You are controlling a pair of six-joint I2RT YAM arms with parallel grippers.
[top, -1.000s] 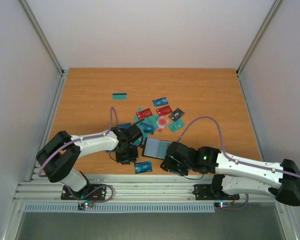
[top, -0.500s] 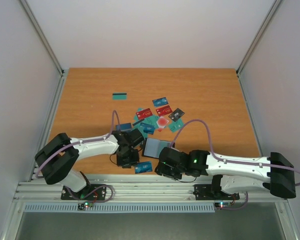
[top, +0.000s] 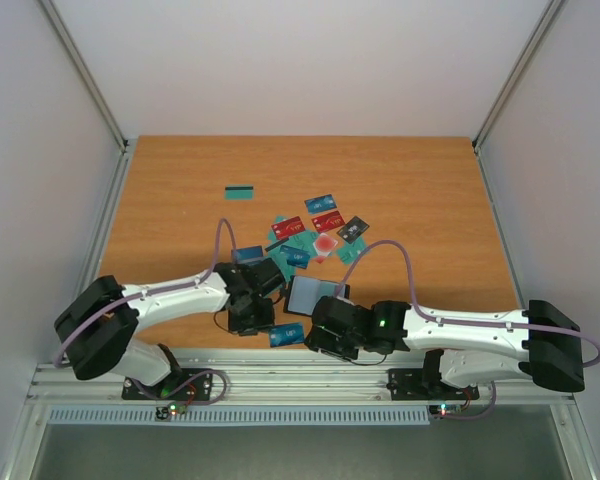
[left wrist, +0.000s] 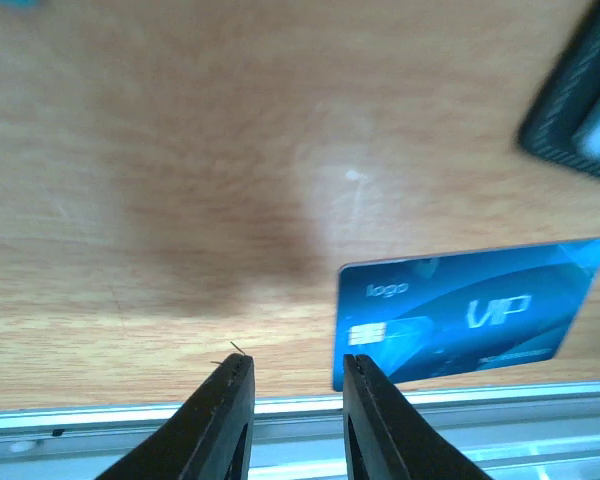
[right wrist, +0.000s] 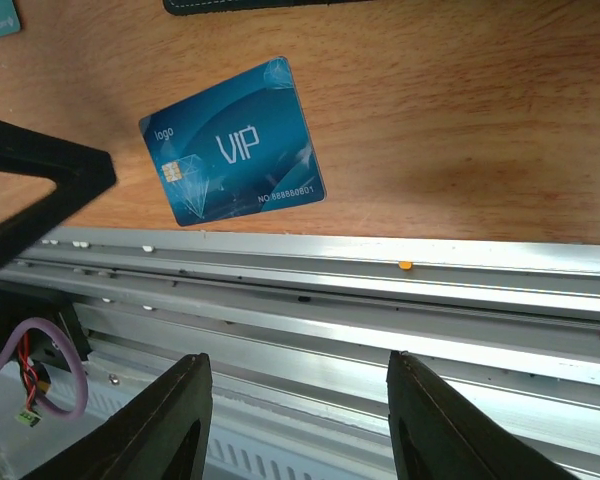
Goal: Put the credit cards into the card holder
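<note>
Credit cards (top: 302,243), thin plastic rectangles in teal, red, blue and dark grey, with both hands empty beside one of them. The left hand (left wrist: 297,365) hovered low over the brown wooden tabletop (left wrist: 180,150). Its black fingers (left wrist: 225,420) stood a narrow gap apart with nothing between them. The right hand (right wrist: 300,365) was about half open and also grasped nothing. It hung over the ribbed aluminium rail (right wrist: 380,290) at the tabletop's near edge.

Between the two hands lay the blue plastic VIP card (right wrist: 235,140), flat and face up, just beside the rail and touched by neither hand. The placement probably served the pick: a thin card lying flat gives fingers little to close on, and the near edge may have offered a way under it.

Just beyond the VIP card lay the black rectangular folding card holder (top: 308,295), spread open with its inside upward, presumably so that a card could be slid into a pocket. Farther out, most of the credit cards lay in a loose overlapping cluster. A single teal card with a dark stripe (top: 240,192) lay well apart to the left. Most of the task appeared to remain.
</note>
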